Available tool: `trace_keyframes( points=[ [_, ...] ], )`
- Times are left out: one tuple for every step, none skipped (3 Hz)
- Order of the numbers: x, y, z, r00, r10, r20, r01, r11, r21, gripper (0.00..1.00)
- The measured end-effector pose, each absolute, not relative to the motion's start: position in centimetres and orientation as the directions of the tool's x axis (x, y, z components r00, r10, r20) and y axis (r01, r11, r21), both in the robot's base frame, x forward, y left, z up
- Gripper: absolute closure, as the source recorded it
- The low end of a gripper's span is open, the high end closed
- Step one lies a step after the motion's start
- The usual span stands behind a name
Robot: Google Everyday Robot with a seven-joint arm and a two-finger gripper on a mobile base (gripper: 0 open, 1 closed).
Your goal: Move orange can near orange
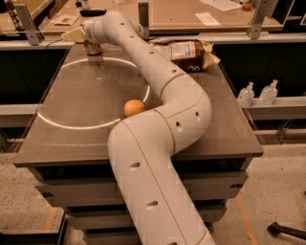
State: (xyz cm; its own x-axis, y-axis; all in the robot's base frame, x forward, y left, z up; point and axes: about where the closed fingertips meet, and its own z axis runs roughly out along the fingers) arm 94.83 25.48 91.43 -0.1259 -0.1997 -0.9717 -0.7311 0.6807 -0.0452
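The orange can point(92, 48) stands upright at the far left corner of the table point(57, 143). My gripper point(80, 35) is at the end of the long white arm, right at the can's top and covering it. The orange point(134, 108) lies near the middle of the table, just behind my arm's elbow and well apart from the can.
A brown-and-white snack bag point(186, 49) lies at the far right of the table behind my arm. Two clear bottles point(246, 94) stand on a ledge to the right. A wooden bench point(191, 14) runs behind the table. A bright ring of light point(71, 125) marks the tabletop.
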Motion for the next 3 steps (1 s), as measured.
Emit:
trace_keyframes(
  points=[
    [95.2, 25.7, 91.4, -0.110, -0.197, -0.974, -0.742, 0.668, -0.051, 0.41],
    [95.3, 26.0, 91.7, -0.088, -0.202, -0.976, -0.751, 0.656, -0.068, 0.64],
    [94.6, 25.9, 92.6, -0.043, -0.231, -0.972, -0.776, 0.621, -0.113, 0.88]
  ],
)
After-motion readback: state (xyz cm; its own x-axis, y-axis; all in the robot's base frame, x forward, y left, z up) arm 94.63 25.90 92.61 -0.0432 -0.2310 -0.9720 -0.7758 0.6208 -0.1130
